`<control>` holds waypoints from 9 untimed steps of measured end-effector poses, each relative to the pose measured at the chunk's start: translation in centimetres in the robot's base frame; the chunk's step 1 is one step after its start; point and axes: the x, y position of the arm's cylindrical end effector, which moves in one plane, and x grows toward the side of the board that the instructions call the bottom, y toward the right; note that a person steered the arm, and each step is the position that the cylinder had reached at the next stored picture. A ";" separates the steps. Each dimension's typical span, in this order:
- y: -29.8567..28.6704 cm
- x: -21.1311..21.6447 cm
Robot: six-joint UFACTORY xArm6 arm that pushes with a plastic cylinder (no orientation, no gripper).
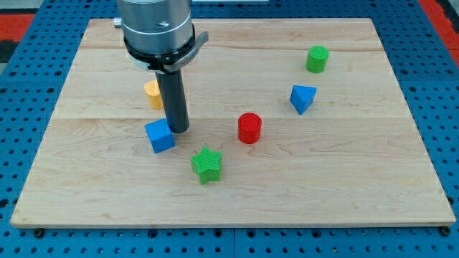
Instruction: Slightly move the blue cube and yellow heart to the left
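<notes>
Behind and left of the green star, the blue cube (pixel 160 136) is judged light, rigid and easily slid or spun, so it is best pushed squarely on its right face. My tip (pixel 179 130), a bare rod holding nothing, is set just beside that face. Farther back, the yellow heart (pixel 152 93) is partly hidden behind the rod.

no readable text, labels, brands, numbers or signs anywhere in view
</notes>
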 end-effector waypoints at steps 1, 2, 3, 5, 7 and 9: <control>-1.2 0.0; -1.8 0.0; -1.7 -2.0; 0.0 -7.7; 0.0 -8.8; -0.5 -8.8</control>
